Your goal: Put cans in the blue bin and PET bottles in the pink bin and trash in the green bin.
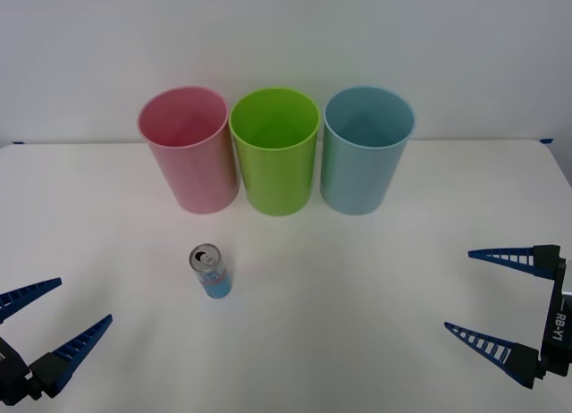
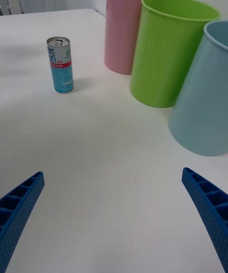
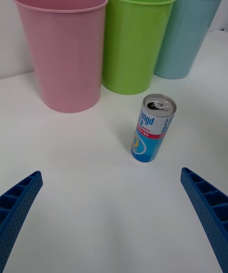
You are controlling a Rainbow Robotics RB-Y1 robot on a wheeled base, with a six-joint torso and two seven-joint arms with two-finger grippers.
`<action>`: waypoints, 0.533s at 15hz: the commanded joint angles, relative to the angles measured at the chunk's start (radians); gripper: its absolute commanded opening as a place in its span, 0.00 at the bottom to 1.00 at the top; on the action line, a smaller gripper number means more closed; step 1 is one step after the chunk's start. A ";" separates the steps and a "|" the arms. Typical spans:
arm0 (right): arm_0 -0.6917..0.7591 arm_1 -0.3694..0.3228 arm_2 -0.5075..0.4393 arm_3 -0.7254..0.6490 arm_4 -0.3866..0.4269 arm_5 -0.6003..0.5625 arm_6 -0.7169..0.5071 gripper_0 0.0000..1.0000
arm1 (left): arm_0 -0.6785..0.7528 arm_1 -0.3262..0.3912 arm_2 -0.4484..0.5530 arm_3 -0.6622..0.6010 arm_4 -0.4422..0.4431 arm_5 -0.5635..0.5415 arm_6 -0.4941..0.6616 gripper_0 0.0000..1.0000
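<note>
Can point(image 1: 211, 273) upright mid-table, nearer left gripper point(image 1: 46, 326); both grippers' fingers apart. Close squarely round its body; right gripper point(image 1: 498, 297) idle.

Three bins upright in a row at the far side of the white table point(image 1: 295, 341), against the wall: pink bin point(image 1: 189, 149) on the left, green bin point(image 1: 275, 150) in the middle, blue bin point(image 1: 366, 148) on the right. Pink and green touching or nearly so, blue just beside green. All three look empty inside. Can point(image 1: 211, 271) standing upright, pull-tab top up, nearer than the pink bin, apart from it. Left gripper point(image 1: 55, 307) raised at the near-left corner, fingers spread. Right gripper point(image 1: 481, 290) at the near-right edge, fingers spread wide. Both well apart from the can, holding nothing.
</note>
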 commanded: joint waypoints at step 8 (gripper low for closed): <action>0.000 0.000 0.000 0.000 0.000 0.000 0.000 1.00 | 0.000 0.000 0.000 0.000 0.000 0.000 0.000 1.00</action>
